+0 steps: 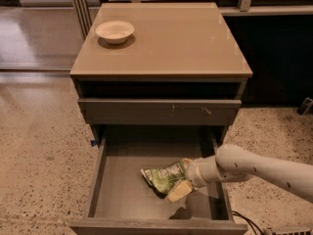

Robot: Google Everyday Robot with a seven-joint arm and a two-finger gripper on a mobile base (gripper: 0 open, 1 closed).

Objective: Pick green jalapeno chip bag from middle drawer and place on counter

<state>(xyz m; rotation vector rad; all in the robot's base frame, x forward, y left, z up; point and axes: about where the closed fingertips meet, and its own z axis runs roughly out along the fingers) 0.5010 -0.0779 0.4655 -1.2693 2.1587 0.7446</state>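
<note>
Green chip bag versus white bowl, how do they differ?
The crumpled green foil chip bag lies in the open middle drawer; the white bowl sits on the tan counter. The bag is wrinkled and printed, the bowl smooth and plain. The gripper is at the bag only.

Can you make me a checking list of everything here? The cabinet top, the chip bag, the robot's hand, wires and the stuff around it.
Surface: the counter is tan and shiny, with one bowl on it.
Job's things: the green chip bag lies crumpled on the floor of the open drawer, towards the right. It is not on the counter yet.
Clutter: a white bowl sits at the counter's back left corner.
Gripper: the gripper is down inside the drawer, right at the bag's right end.
Cables: a dark cable lies on the ground at the bottom right.
Surroundings: speckled floor; the scratched drawer front above the open drawer is closed.
</note>
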